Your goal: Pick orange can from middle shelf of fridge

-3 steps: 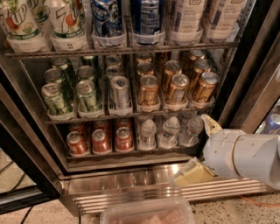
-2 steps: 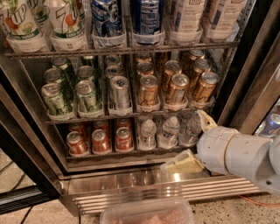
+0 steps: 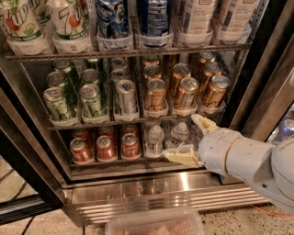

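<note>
Found nearest, at the bottom edge, a clear plastic tub (image 3: 154, 222) with rounded corners, on a speckled floor (image 3: 229, 225). Met just behind it the ribbed steel base panel (image 3: 161, 199) of the fridge (image 3: 27, 105), bright and grooved in horizontal lines.

Followed the smooth white arm (image 3: 248, 158) in from the right to the gripper (image 3: 180, 137), low in the doorway at the level of the bottom rack. Saw the cream-coloured fingers (image 3: 181, 156) spread wide and holding nothing: one wedge-shaped pad pointing left near the fridge sill, the other angled up with its tip just under the right front edge of the middle shelf (image 3: 92, 125). Judged neither finger to be touching a can.

Made out, behind the gripper on the bottom rack, small clear water bottles (image 3: 155, 140) with crinkled sides, and left of them three red cans (image 3: 105, 148).

Placed the orange cans (image 3: 186, 93) above, on the middle shelf, a thin dark wire rack fronted by white plastic lane trays (image 3: 156, 112). Counted three lanes of them on its right half, coppery cylinders with silver pull-tab tops, front ones upright in their trays, just above and apart from the raised finger. Noted a silver can (image 3: 125, 96) in the lane to their left, then two lanes of green cans (image 3: 92, 101).

Spotted highest and farthest the top rack: 7UP bottles (image 3: 69, 18) at left, blue-labelled bottles (image 3: 112, 18) in the middle, pale white bottles (image 3: 197, 13) at right.
</note>
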Controlling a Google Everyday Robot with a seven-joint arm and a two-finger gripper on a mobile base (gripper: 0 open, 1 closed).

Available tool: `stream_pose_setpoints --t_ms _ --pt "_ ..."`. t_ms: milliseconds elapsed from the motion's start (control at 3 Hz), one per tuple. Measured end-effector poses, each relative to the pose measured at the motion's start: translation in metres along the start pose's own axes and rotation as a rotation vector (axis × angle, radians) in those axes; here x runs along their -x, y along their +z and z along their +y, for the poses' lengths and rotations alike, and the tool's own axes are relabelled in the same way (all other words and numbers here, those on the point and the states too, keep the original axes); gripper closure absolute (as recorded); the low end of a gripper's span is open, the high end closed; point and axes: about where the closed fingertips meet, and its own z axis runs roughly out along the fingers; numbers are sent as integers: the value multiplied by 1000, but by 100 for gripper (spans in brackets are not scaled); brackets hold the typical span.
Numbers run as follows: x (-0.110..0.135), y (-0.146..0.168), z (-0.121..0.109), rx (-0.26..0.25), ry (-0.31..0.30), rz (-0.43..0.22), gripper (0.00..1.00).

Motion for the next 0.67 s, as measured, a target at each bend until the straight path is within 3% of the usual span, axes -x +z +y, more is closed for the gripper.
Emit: stream_pose_setpoints --t_ms 667 --pt "0 0 0 0 0 -1 45"
